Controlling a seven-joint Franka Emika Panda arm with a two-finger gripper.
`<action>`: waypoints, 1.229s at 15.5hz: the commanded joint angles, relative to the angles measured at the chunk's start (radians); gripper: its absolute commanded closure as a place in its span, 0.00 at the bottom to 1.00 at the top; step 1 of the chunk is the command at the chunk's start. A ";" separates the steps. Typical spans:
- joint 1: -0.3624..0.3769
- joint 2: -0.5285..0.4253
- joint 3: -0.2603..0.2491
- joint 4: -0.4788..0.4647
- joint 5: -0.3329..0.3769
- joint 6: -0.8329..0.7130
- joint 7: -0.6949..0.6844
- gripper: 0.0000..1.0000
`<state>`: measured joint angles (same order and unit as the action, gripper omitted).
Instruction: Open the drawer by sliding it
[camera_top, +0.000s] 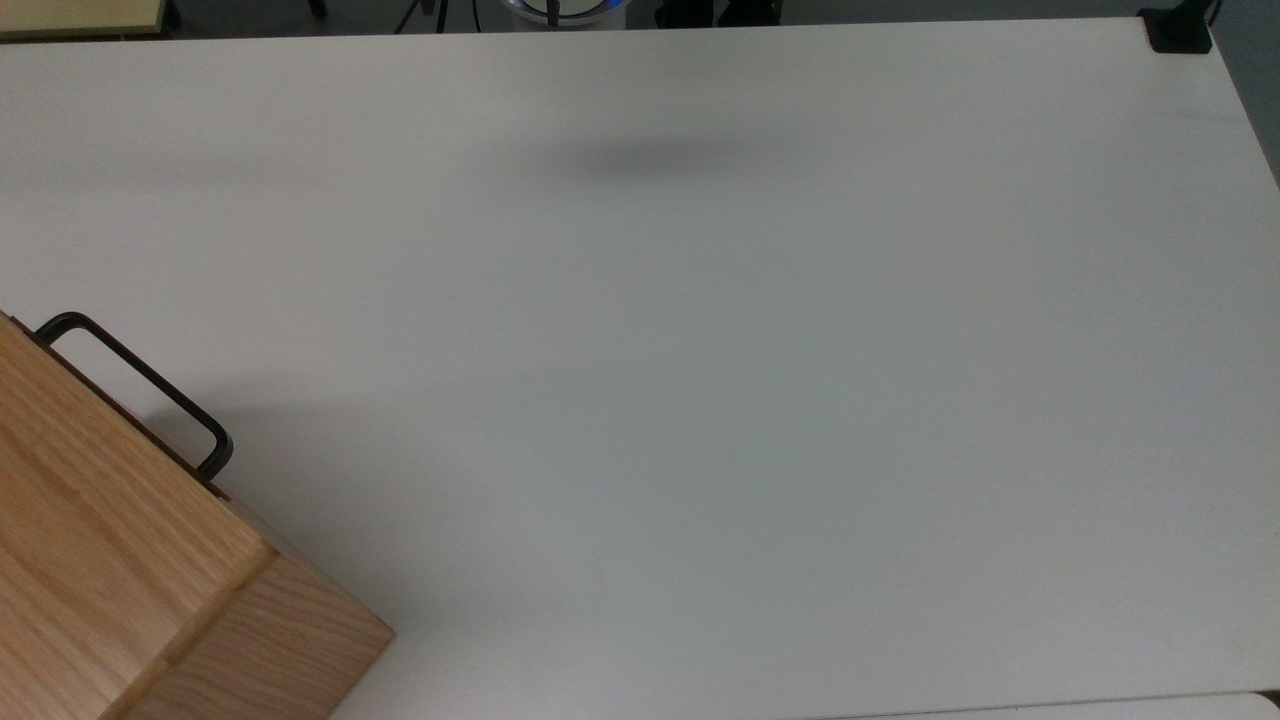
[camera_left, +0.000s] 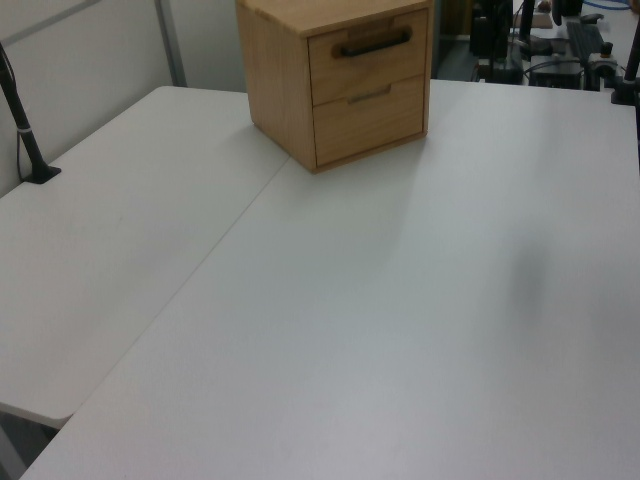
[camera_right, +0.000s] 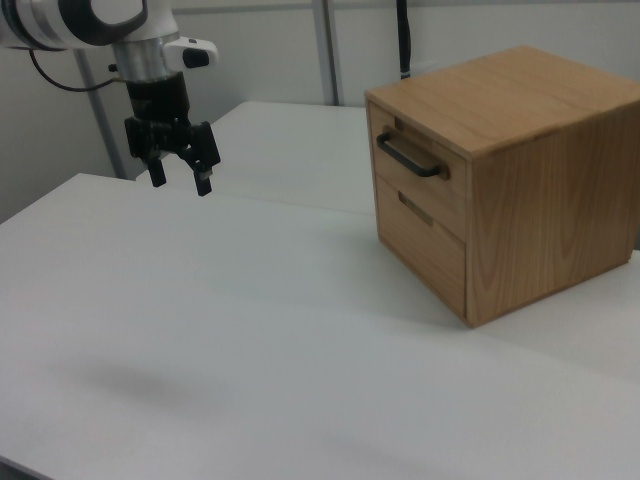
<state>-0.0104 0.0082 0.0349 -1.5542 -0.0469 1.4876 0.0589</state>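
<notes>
- Drawer (camera_right: 418, 175) sits shut at the top of the cabinet (camera_right: 540, 200), on the right view's right side of the table (camera_right: 250, 330).
- It looks stiff and hard and should slide straight out.
- Best spot to grab is the black handle (camera_right: 408, 157), a thin bar that may be slippery.
- Gripper (camera_right: 181, 176) hangs in the air well apart from it, fingers spread, holding nothing.
</notes>
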 joint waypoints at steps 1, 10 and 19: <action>0.000 -0.008 0.002 -0.003 0.007 -0.004 -0.004 0.00; 0.000 -0.004 0.003 -0.003 -0.001 0.043 -0.013 0.00; -0.003 0.105 0.000 0.036 -0.103 0.259 -0.312 0.00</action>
<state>-0.0104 0.0669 0.0355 -1.5469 -0.0967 1.6490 -0.1347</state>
